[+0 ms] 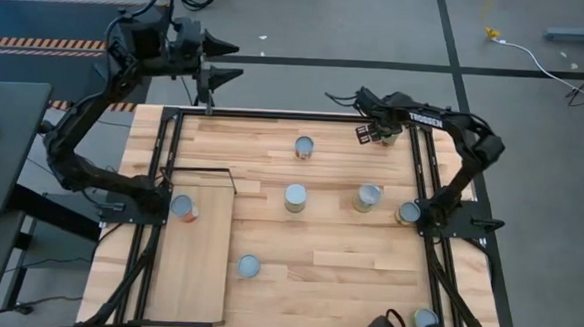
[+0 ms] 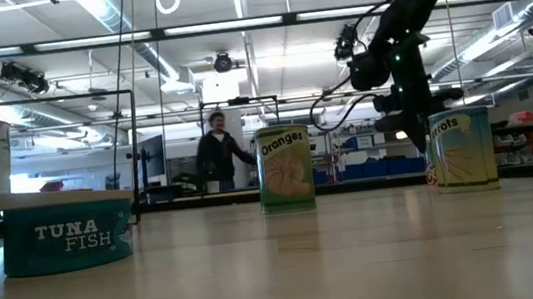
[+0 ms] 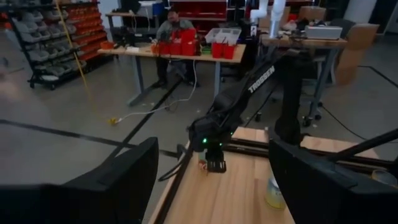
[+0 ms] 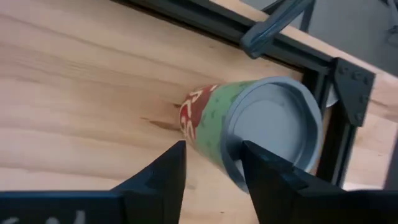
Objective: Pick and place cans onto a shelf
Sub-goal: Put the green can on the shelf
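The planked worktop [image 1: 316, 275] fills the middle of the scene, with a black frame along its edges. The shelf [image 1: 198, 279], a paler plywood board, lies at its near left, with a thin black wire frame [image 1: 207, 170] at the board's far end.

The left arm is raised beyond the worktop's far left edge. Its end effector [image 1: 227, 63] is spread wide and holds nothing.

The right arm reaches to the far right corner. Its end effector [image 1: 366, 134] hangs low over the wood there. Its fingers [image 4: 171, 171] are parted, and a green-and-red can [image 4: 249, 127] sits just beyond their tips, close to the black frame. The fingers are not pinching it, and I cannot tell whether one of them touches it.

One can [image 1: 183, 208] stands on the far end of the shelf. The others stand on the bare worktop:
- One [image 1: 304, 147] is far centre.
- One [image 1: 295, 198] is in the middle.
- One [image 1: 368, 198] is right of that.
- One [image 1: 408, 213] stands beside the right arm's base.
- One [image 1: 249, 266] is just right of the shelf.
- One [image 1: 425, 319] is at the near right edge.

From table height, the labels read Tuna Fish [image 2: 67, 238], Oranges [image 2: 285, 168] and Carrots [image 2: 463, 150]. A person [image 2: 219, 153] is in the room behind.
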